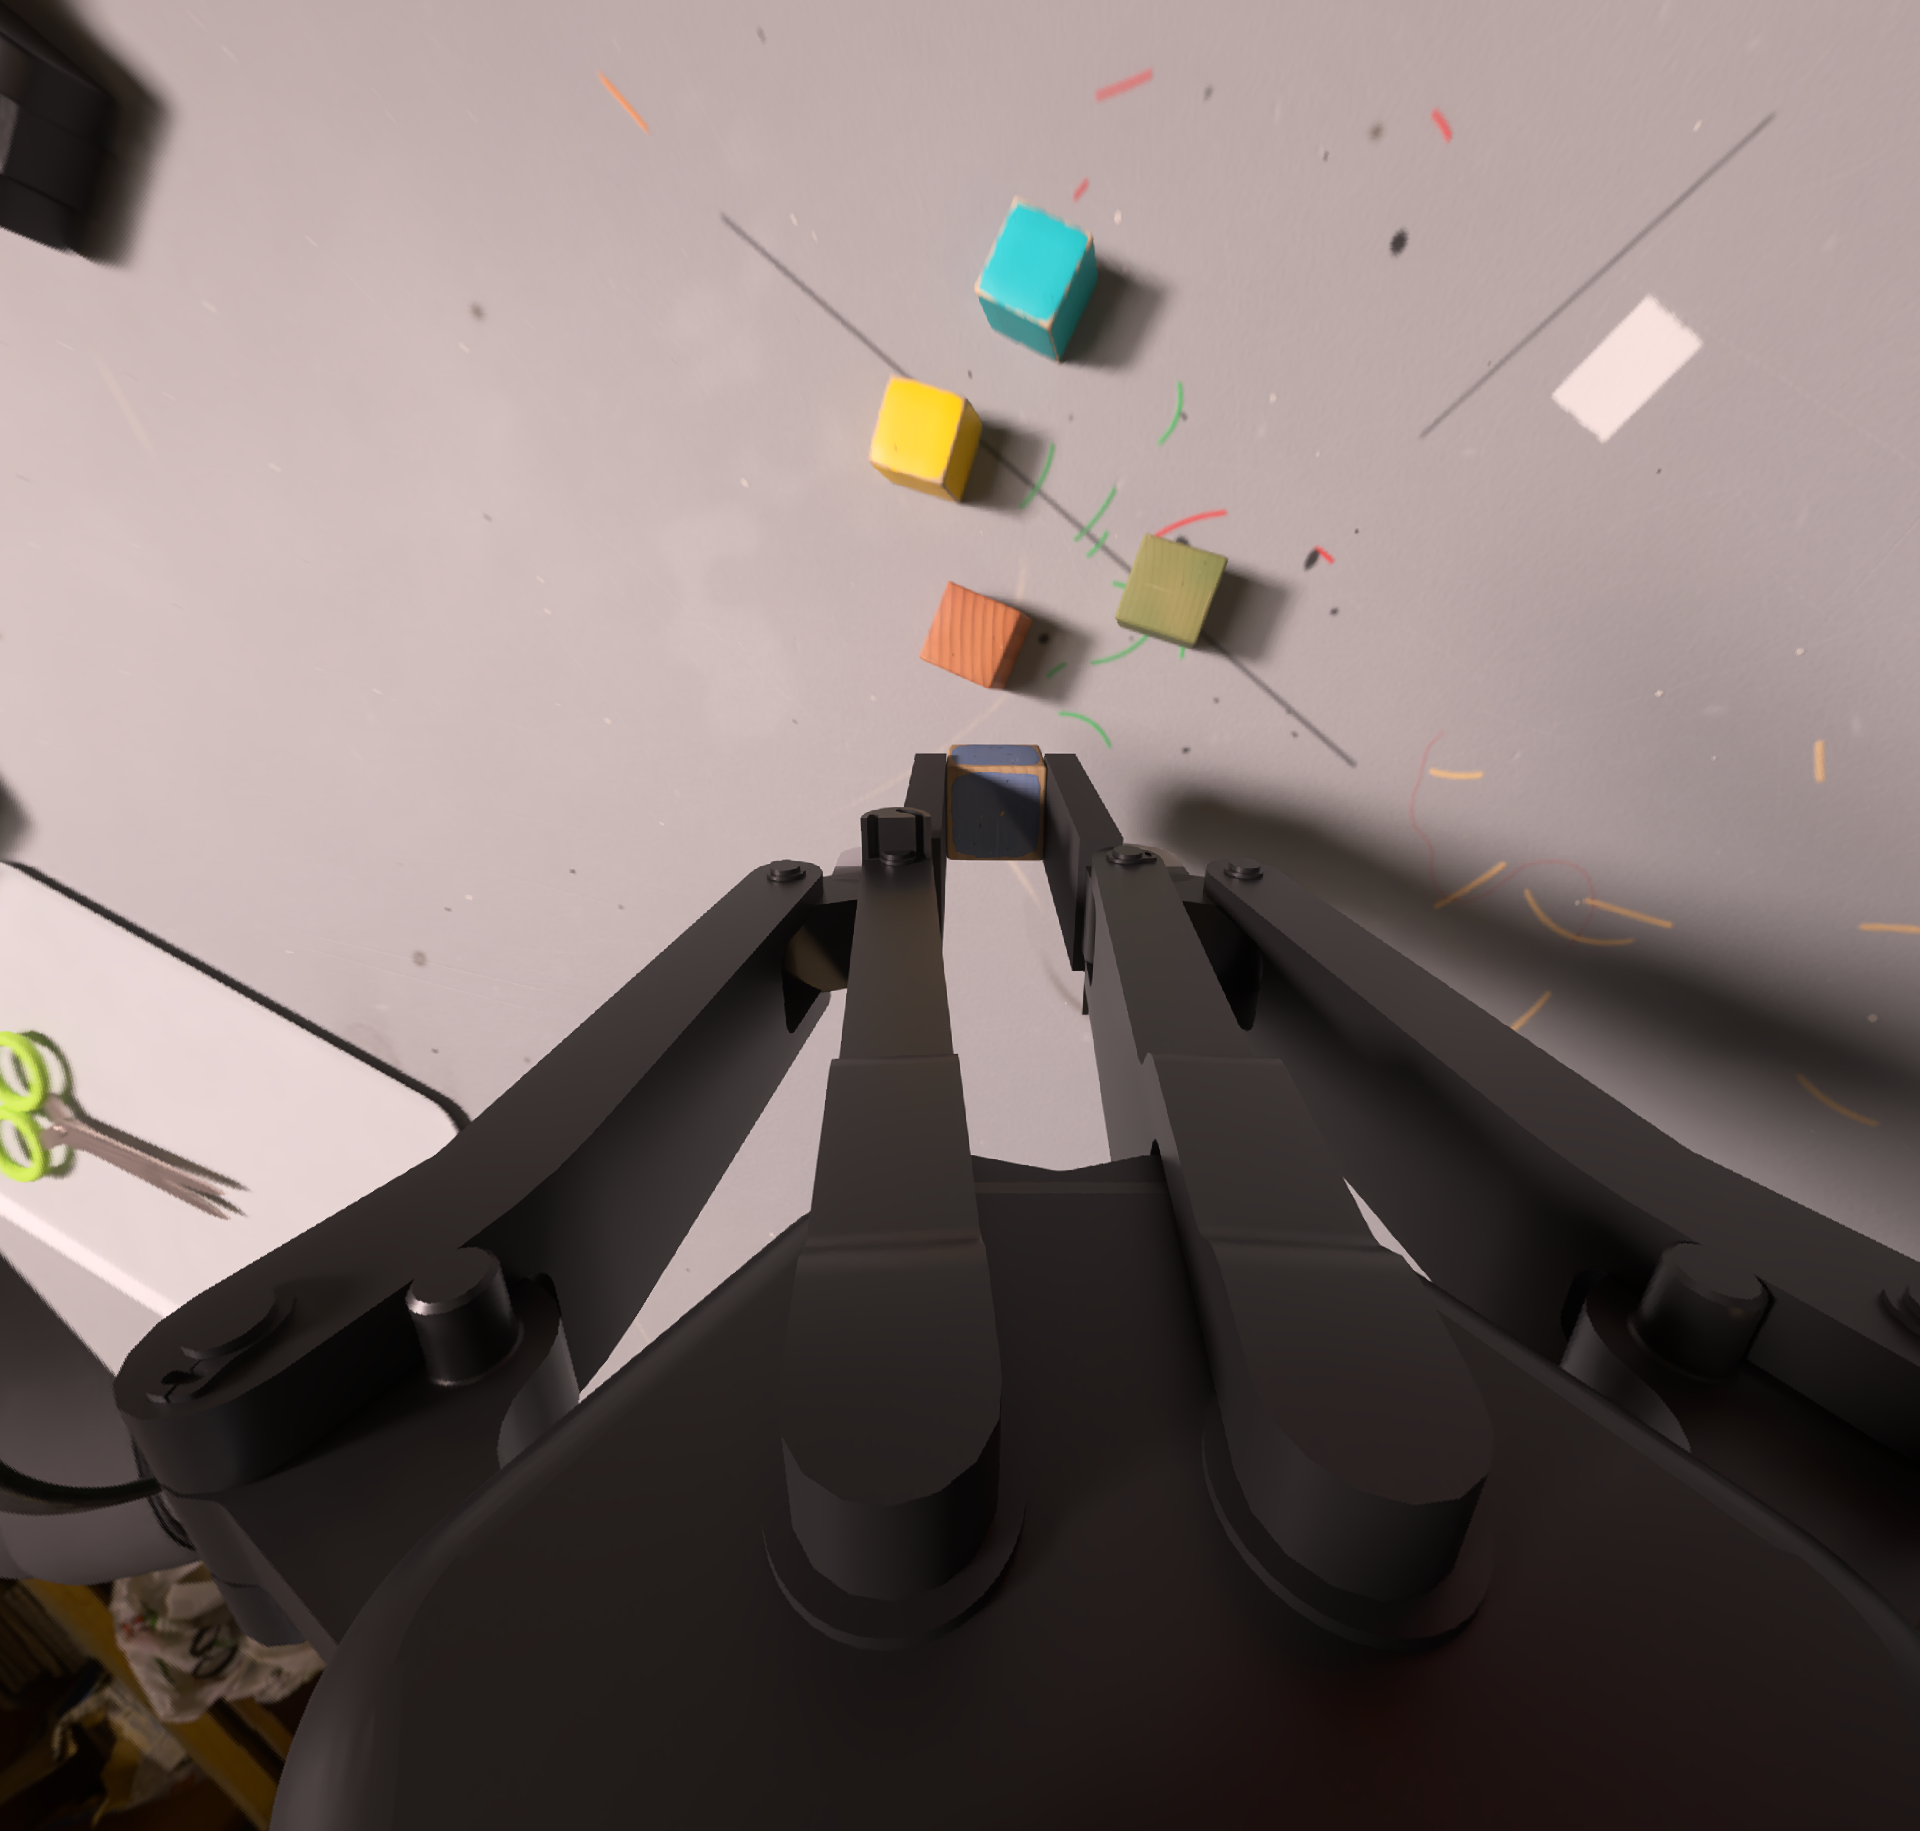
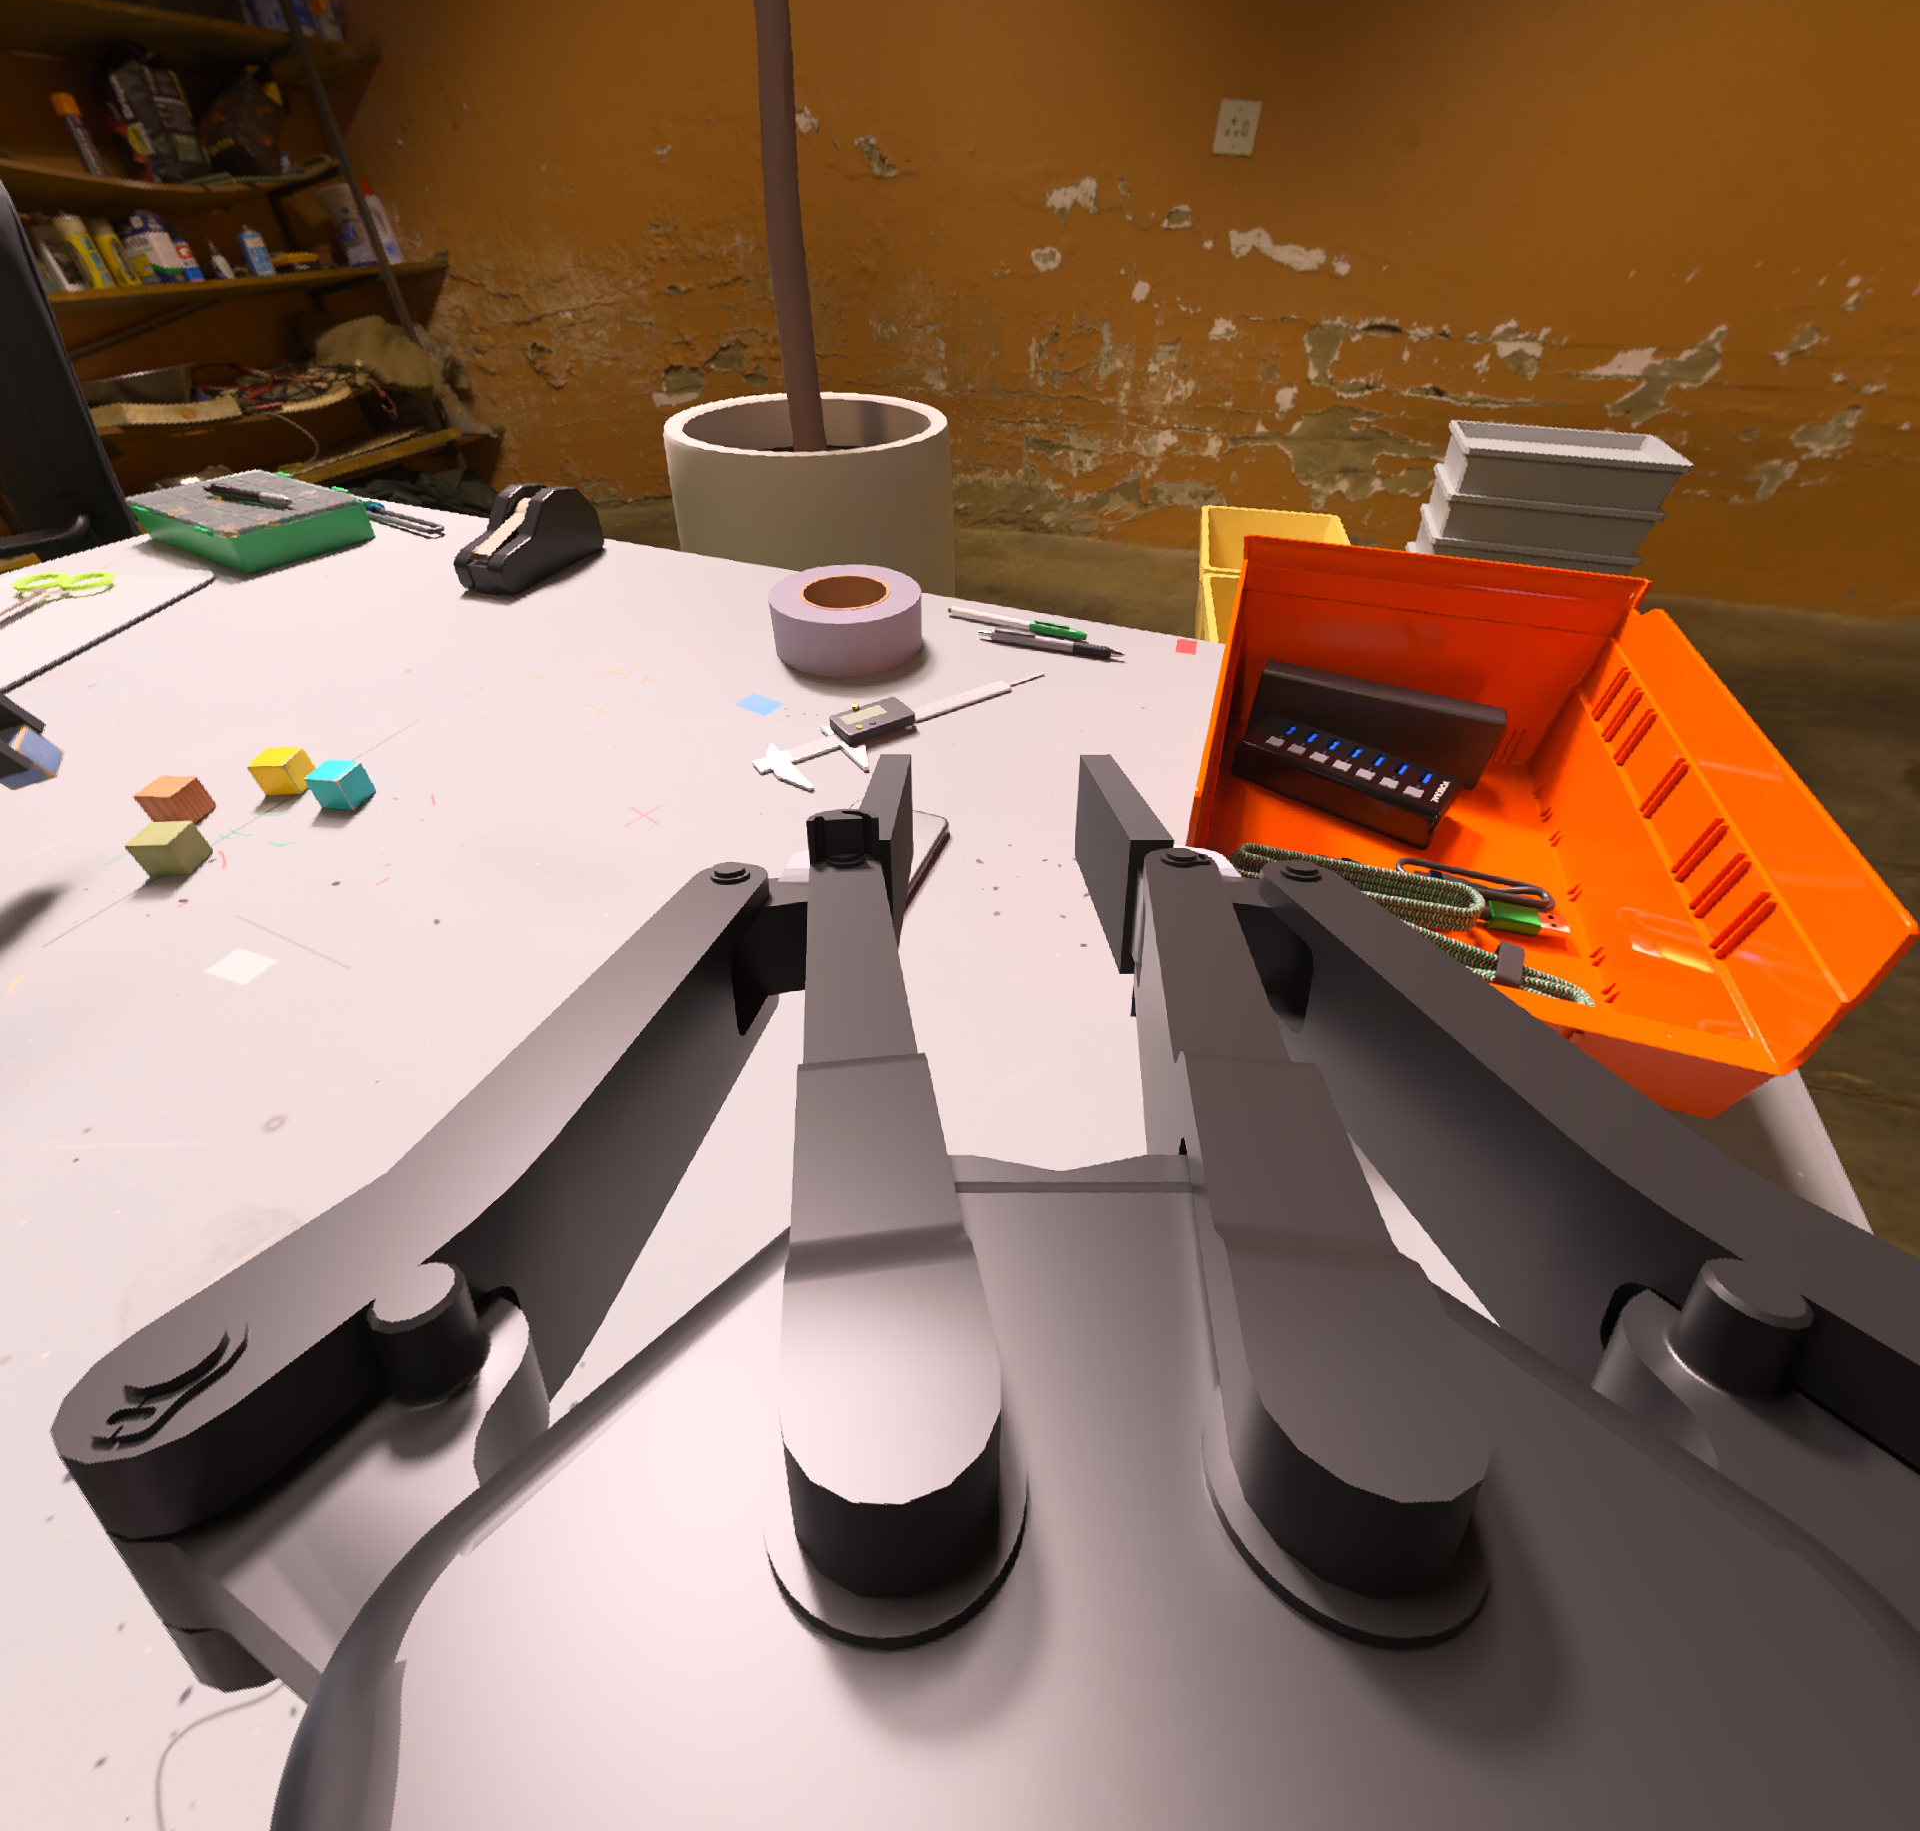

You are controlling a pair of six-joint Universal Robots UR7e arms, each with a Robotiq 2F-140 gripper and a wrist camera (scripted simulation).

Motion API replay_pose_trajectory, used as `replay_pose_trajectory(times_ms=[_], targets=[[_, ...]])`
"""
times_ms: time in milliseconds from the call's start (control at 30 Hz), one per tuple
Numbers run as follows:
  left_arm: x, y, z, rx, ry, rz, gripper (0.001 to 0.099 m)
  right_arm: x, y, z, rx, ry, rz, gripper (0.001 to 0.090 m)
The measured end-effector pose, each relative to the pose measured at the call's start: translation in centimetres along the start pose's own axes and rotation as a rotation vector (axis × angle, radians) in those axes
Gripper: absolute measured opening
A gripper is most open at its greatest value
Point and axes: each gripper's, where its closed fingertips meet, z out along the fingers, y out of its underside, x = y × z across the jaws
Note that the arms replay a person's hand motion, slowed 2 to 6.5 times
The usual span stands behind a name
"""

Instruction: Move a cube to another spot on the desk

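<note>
My left gripper point(image 1: 994, 794) is shut on a blue cube point(image 1: 994, 805) and holds it above the grey desk point(image 1: 416, 534). Beyond it on the desk lie an orange cube point(image 1: 971, 635), an olive green cube point(image 1: 1171, 588), a yellow cube point(image 1: 925, 436) and a cyan cube point(image 1: 1036, 278). In the right wrist view the same cubes sit at the left: orange point(image 2: 175, 799), olive point(image 2: 168, 846), yellow point(image 2: 281, 770), cyan point(image 2: 341, 784). The held blue cube point(image 2: 36, 747) shows at the left edge. My right gripper point(image 2: 992, 810) is open and empty above the desk.
A white pad point(image 1: 187, 1085) with green-handled scissors point(image 1: 62, 1116) lies at the left. An orange bin point(image 2: 1507, 805) with a black hub and cable stands at the right. A tape roll point(image 2: 845, 621), caliper point(image 2: 873, 727), tape dispenser point(image 2: 528, 540), pens and a green box point(image 2: 249, 519) sit farther back.
</note>
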Motion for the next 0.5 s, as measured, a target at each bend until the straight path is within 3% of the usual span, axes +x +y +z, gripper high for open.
replay_pose_trajectory(times_ms=[267, 500], targets=[[-0.9, -2.9, -4.6, 0.221, -0.143, 0.032, 0.025, 0.0, 0.0, 0.0, 0.0, -0.002, 0.003, 0.0428], [0.7, -5.9, -8.6, 0.424, -0.176, 0.097, 0.025, 0.0, 0.0, -0.1, 0.0, -0.006, 0.003, 0.0428]])
